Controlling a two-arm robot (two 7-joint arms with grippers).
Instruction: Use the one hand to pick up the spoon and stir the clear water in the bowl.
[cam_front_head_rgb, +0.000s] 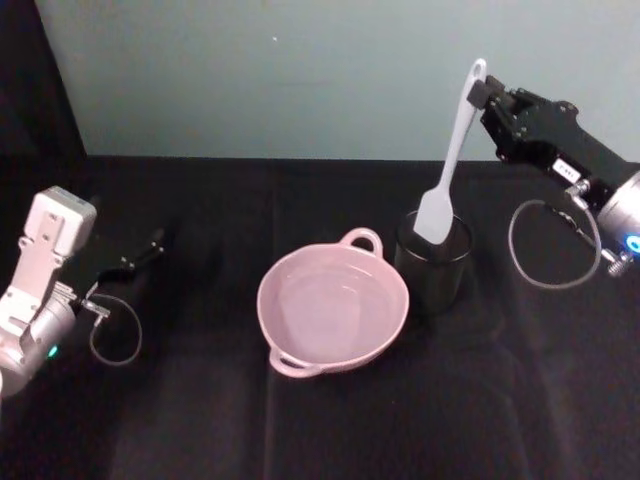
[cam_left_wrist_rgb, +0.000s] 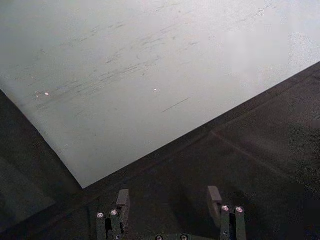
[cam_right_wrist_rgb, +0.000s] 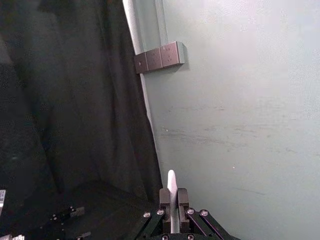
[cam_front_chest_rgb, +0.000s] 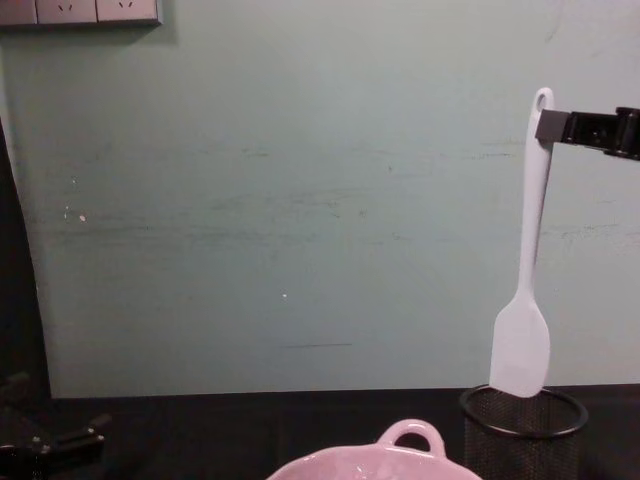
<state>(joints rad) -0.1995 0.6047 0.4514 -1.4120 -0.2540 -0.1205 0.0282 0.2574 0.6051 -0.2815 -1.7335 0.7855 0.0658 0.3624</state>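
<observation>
The head view looks into the bowl (cam_front_head_rgb: 332, 310), showing water, with the left gripper (cam_front_head_rgb: 150, 243) parked off left, open and empty. Beyond, the chest view shows the spoon (cam_front_chest_rgb: 530, 250) upright, its paddle tip at the rim of the mesh cup (cam_front_chest_rgb: 523, 425). The right gripper (cam_front_chest_rgb: 556, 127) is clamped on the handle's top, its arm reaching in level.

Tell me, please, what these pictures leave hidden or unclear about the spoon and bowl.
Chest view: bowl cut by the bottom edge, inside hidden.
Head view: spoon tip against the mesh cup; inside or above, unclear.
Right wrist view: right end effector hides the spoon's paddle.
</observation>
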